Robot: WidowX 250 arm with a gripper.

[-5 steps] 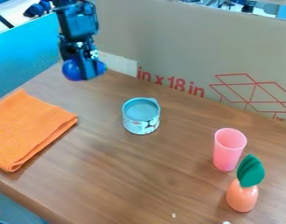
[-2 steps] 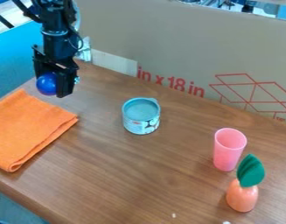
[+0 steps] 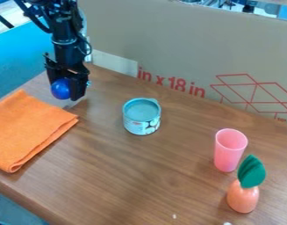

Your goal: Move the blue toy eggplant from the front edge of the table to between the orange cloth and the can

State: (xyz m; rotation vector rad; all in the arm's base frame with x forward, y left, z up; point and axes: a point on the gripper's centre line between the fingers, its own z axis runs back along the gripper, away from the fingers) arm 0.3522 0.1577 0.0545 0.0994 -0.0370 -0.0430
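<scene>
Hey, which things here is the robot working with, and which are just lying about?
Being worked with:
gripper
blue ball, held in it

Just lying about:
folded orange cloth
blue-grey tin
pink cup
orange object with green top
cardboard behind

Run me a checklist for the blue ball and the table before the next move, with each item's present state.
- Blue ball held in the tool: ok
- Ball clear of the table: cannot tell
- Can upright, apart from the orange cloth: ok
- Pink cup upright: ok
- Cup and green-leaved orange toy not touching: cannot tell; they overlap in view
</scene>
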